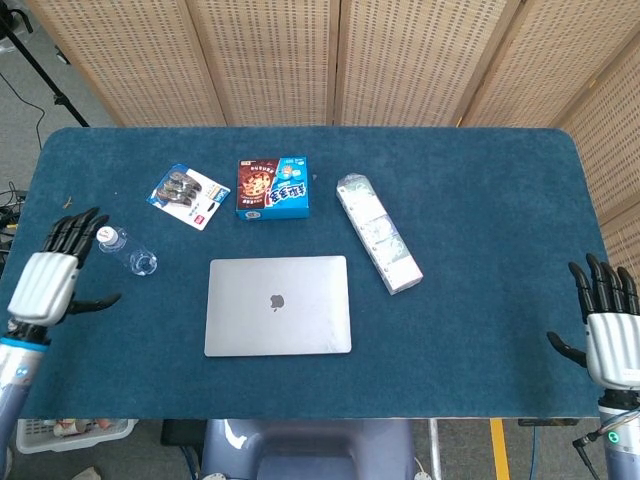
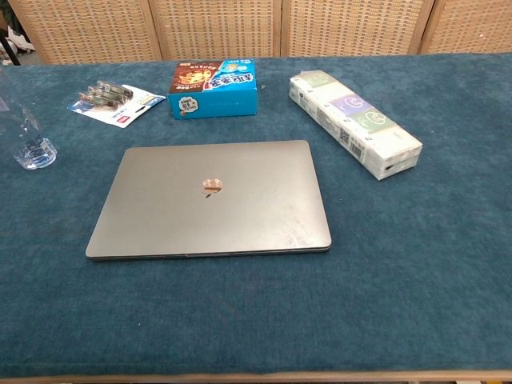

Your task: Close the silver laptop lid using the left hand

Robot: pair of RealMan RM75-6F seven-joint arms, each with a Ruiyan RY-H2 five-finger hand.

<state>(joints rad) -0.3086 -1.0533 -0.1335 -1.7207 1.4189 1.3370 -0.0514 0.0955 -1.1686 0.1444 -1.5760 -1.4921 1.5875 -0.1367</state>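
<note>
A table covered in dark blue cloth fills most of both views, backed by woven wicker screen panels. Near the table's middle, toward the robot's side, lies the silver laptop, its lid fully down and flat on the base, the logo facing up; nothing touches it. To its right, set at an angle and well apart from it, lies a long clear-wrapped pack of tissue packets. Behind the laptop stands a blue and brown cookie box, close to the laptop's rear edge in the chest view but not touching. Left of the box lies a flat blister card of small metal items, too small to name exactly. Further left, near the table edge, a clear plastic water bottle lies on its side with a white cap. The left hand hangs at the table's left edge, just beside the bottle but apart from it, fingers spread and straight, holding nothing, well away from the laptop. The right hand sits off the table's right front corner, fingers pointing upward and apart, also empty. Neither hand shows in the chest view.
</note>
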